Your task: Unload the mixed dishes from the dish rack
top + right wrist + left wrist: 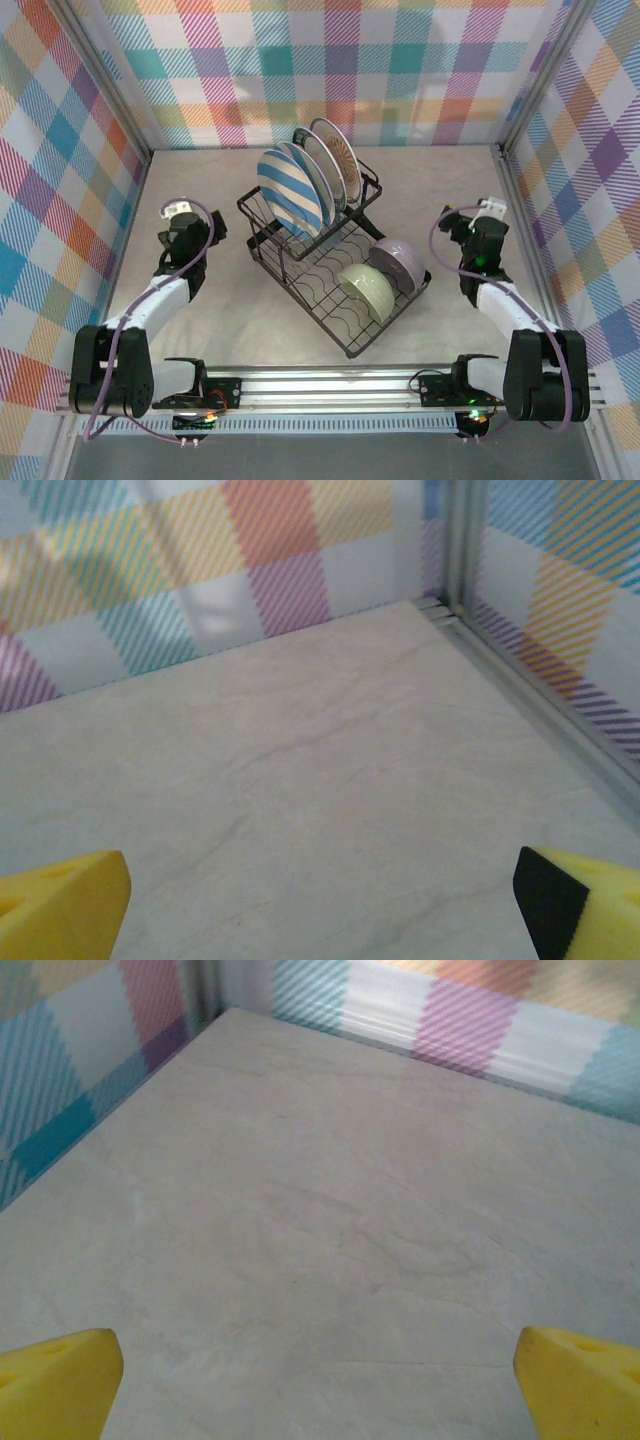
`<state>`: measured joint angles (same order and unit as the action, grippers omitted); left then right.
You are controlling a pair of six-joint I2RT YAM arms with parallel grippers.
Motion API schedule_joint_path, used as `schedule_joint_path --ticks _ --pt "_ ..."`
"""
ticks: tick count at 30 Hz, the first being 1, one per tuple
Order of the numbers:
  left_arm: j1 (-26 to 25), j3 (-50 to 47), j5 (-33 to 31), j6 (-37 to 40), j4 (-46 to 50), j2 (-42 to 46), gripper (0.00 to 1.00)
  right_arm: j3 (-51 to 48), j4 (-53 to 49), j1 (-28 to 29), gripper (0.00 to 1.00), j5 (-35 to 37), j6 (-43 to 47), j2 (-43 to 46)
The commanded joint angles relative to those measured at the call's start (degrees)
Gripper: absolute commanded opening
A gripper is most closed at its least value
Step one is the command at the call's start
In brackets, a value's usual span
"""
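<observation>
Both empty, jaws fully apart: left gripper (320,1388), right gripper (320,905), flanking the rack (256,256) mid-table. Step zero, nothing unloaded (plates (295,190) upright, green bowl (365,288) slotted). Next: right should reach inward for lavender bowl (398,260), nearest it.

- rack (265,225): thin black wire, metal by the look, a slight sheen can be seen
- plates (292,192): glazed, glossy, smooth
- green bowl (366,287), lavender bowl (400,262): smooth, glossy finish
- table (330,1210): matt, smooth, stone-like veining
- walls (60,180): matt plaid print
</observation>
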<state>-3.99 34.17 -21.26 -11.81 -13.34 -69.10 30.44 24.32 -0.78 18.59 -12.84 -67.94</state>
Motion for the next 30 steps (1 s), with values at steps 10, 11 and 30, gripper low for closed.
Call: schedule_joint_path --ticks 10,11,30 --pt "0.28 12.75 4.16 -22.54 46.12 11.84 1.00 18.45 -41.28 -1.08 0.99 4.53 -22.02 -2.61" --pt "0.30 12.91 6.61 -23.29 48.42 12.20 1.00 19.47 -43.81 -1.15 0.99 2.47 -22.04 -2.87" --pt "-4.05 5.20 32.35 -33.55 48.94 4.93 0.43 13.87 -55.38 -1.09 0.91 -15.34 -22.61 1.28"
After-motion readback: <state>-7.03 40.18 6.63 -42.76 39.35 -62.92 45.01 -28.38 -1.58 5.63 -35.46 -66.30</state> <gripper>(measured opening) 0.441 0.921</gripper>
